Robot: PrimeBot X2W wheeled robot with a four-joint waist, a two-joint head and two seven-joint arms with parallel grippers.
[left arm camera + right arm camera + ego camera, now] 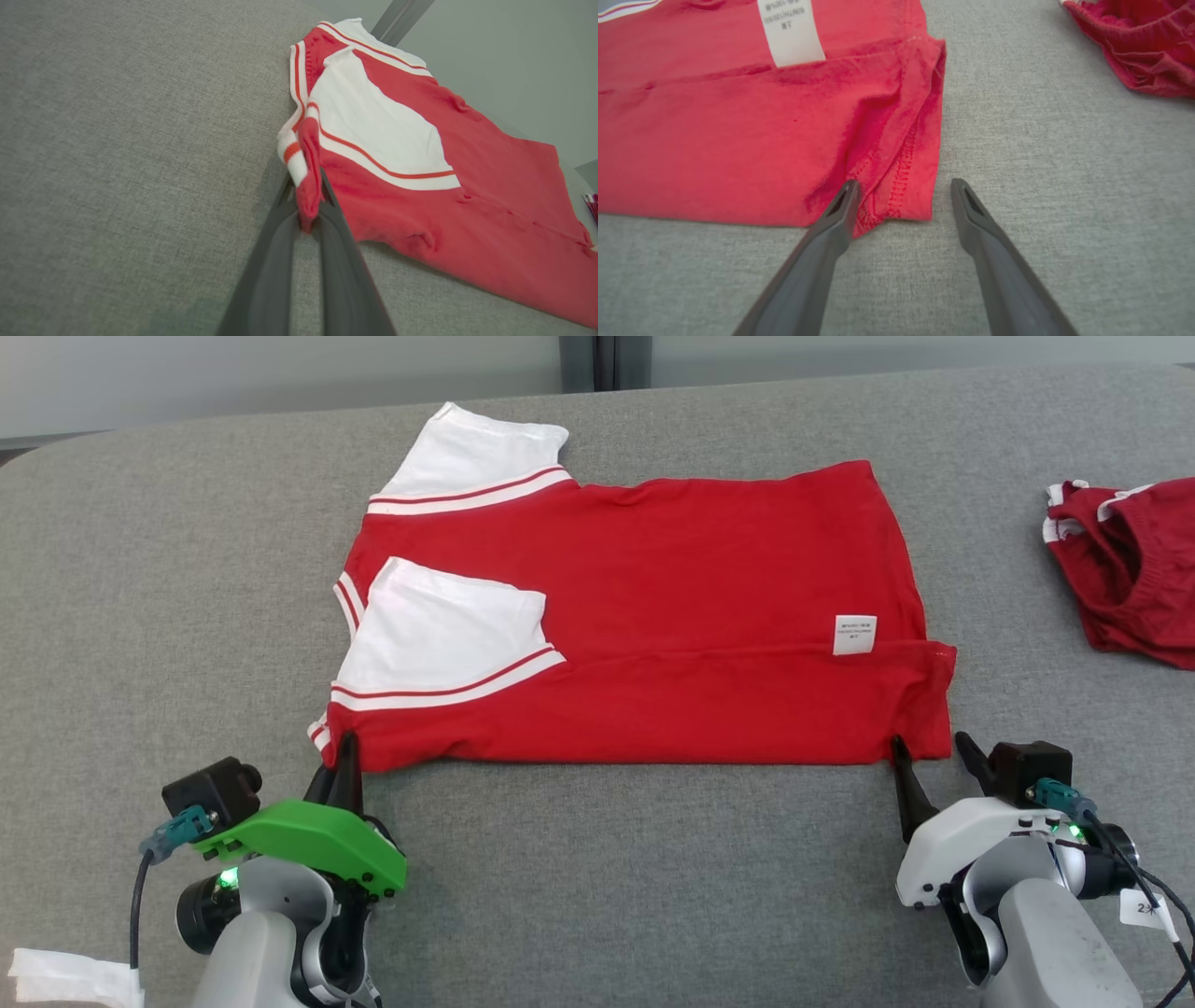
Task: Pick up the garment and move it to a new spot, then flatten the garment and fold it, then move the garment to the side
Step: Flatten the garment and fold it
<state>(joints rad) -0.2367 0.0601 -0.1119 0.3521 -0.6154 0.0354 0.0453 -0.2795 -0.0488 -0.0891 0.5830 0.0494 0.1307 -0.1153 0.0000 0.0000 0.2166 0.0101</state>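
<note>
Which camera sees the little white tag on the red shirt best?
The right wrist view: the white tag is big and close there, though its top is cut off. The head view shows the whole tag, tiny, near the red shirt's hem. The left wrist view looks at the shirt's sleeve end.

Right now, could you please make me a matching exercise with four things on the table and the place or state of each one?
Things:
1. left claw
2. right claw
3. white label
4. crumpled red garment

Places or states:
A. lying apart, on the right side of the table
B. shut on the striped corner of the shirt
C. on the shirt, near its hem
D. open around the shirt's hem corner

Pairs: 1-B, 2-D, 3-C, 4-A
</note>
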